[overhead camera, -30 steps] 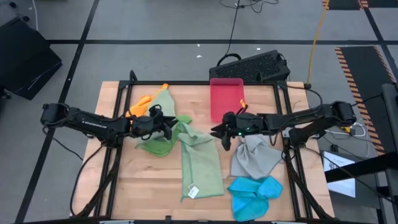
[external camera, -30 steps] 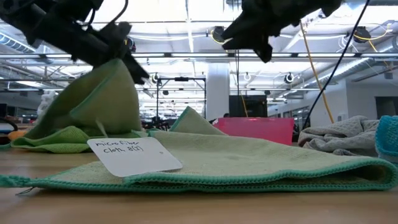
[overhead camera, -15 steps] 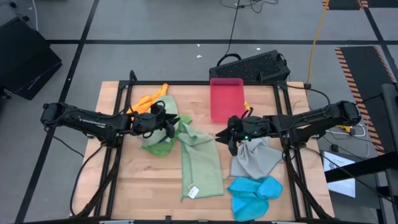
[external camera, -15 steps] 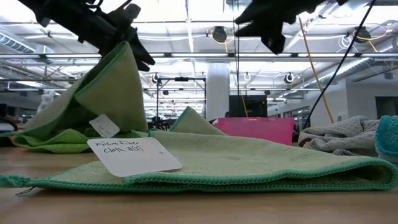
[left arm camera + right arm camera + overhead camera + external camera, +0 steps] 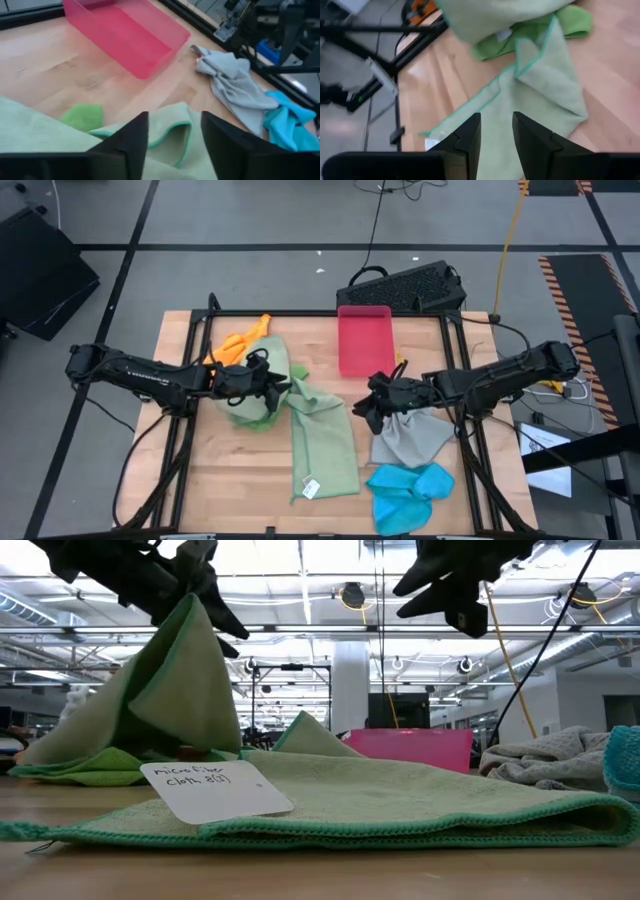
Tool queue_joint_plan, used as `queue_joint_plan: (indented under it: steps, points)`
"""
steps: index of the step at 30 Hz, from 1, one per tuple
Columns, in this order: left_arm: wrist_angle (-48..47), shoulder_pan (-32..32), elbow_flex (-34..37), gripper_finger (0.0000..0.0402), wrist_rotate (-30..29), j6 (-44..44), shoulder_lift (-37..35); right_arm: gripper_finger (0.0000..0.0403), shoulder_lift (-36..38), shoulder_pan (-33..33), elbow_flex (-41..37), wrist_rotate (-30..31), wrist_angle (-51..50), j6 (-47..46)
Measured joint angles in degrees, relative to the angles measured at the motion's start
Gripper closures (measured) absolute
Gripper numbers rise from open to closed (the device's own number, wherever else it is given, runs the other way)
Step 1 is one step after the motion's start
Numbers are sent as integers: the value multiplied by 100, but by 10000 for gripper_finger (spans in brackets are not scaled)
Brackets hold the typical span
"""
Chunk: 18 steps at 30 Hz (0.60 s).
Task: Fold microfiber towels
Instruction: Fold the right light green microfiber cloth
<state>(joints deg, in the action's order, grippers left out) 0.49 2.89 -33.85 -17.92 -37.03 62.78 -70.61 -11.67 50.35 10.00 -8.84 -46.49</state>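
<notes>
My left gripper [image 5: 278, 385] is part open on a pale sage green towel [image 5: 275, 360] and holds it up like a tent [image 5: 170, 680] over a bright green towel [image 5: 250, 417]. A second sage towel [image 5: 322, 442] lies folded lengthwise in the table's middle, with a paper tag [image 5: 215, 790] at its near end. My right gripper [image 5: 364, 407] hovers open and empty above the table, between that towel and a crumpled grey towel [image 5: 410, 435]. An orange towel [image 5: 232, 345] lies at the far left. A bright blue towel [image 5: 410, 490] lies at the near right. My left gripper holds the pale sage towel by a raised part at its green-bordered edge [image 5: 192, 608], coming from the table's left. The exact place of contact is hidden by the gripper. The towel hangs below the fingers, its lower part resting on the table and the bright green towel.
A pink-red plastic tray [image 5: 363, 340] stands at the far middle. A black keyboard [image 5: 405, 285] lies beyond the far edge. Bare wood shows at the near left [image 5: 230, 480].
My left gripper has gone up with the pale sage towel; the towel's peak stands higher and steeper while its lower edge stays down. My right gripper has drifted toward the table's right and near edges, toward the grey towel.
</notes>
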Motion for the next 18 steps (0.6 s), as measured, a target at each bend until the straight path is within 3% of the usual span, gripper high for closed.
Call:
queue_joint_plan:
  steps: [8, 14, 18]
  points:
    - [-212, -201, -47, 128, 296, 400, 0, 298, 0, -267, 0, 829, -14, -872]
    - [-560, -469, -153, 123, 404, 616, 5, 295, 0, -258, 0, 959, -131, -731]
    - [-548, -618, -160, 127, 508, 712, 121, 269, 0, -270, 0, 938, -183, -653]
